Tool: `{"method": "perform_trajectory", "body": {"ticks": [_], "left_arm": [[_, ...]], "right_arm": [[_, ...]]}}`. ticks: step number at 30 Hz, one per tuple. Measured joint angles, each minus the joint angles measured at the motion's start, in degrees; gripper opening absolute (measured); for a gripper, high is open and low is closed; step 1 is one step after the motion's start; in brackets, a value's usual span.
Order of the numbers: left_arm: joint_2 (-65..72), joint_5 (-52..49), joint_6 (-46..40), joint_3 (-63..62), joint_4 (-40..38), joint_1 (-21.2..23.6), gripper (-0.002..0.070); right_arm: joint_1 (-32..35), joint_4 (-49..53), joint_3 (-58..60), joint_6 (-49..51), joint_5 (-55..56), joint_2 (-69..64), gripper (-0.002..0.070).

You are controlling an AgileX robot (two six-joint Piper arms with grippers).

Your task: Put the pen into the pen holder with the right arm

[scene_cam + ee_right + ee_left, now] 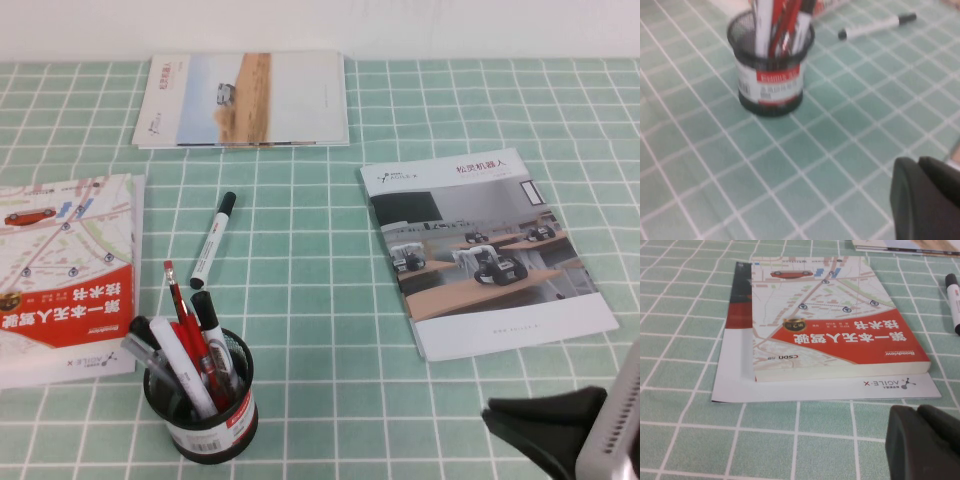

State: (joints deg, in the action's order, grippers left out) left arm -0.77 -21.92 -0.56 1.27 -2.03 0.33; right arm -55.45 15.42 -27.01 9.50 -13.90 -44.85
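Observation:
The black mesh pen holder stands at the front left of the table and also shows in the right wrist view. It holds several pens: red ones, a black-capped marker and a white to pale grey pen leaning left. A white marker with a black cap lies on the cloth behind the holder. My right gripper is at the front right, well clear of the holder, shut and empty. My left gripper is out of the high view; it is shut and empty, low over the cloth near a red book.
A red-and-white map book lies on a white sheet at the left. A robot brochure lies at the right. A booklet lies at the back. Green checked cloth covers the table.

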Motion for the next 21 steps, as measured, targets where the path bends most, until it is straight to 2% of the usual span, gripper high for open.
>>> {"method": "perform_trajectory", "body": {"ticks": [6,9,16,21], "left_arm": [[0.0,0.0,0.0,0.0,0.0,0.0,-0.0004],[0.0,0.0,0.0,0.0,0.0,0.0,-0.0004],[0.0,0.0,0.0,0.0,0.0,0.0,-0.0004],[0.0,0.0,0.0,0.0,0.0,0.0,-0.0004]], "right_arm": [[0.34,-0.07,0.32,4.95,-5.69,0.25,-0.0019],[3.82,0.63,1.82,6.62,-6.02,1.48,-0.0019],[27.37,-1.53,15.97,7.34,7.46,12.26,-0.0019],[40.7,-1.65,25.58,7.34,11.05,24.06,-0.0019]]}}
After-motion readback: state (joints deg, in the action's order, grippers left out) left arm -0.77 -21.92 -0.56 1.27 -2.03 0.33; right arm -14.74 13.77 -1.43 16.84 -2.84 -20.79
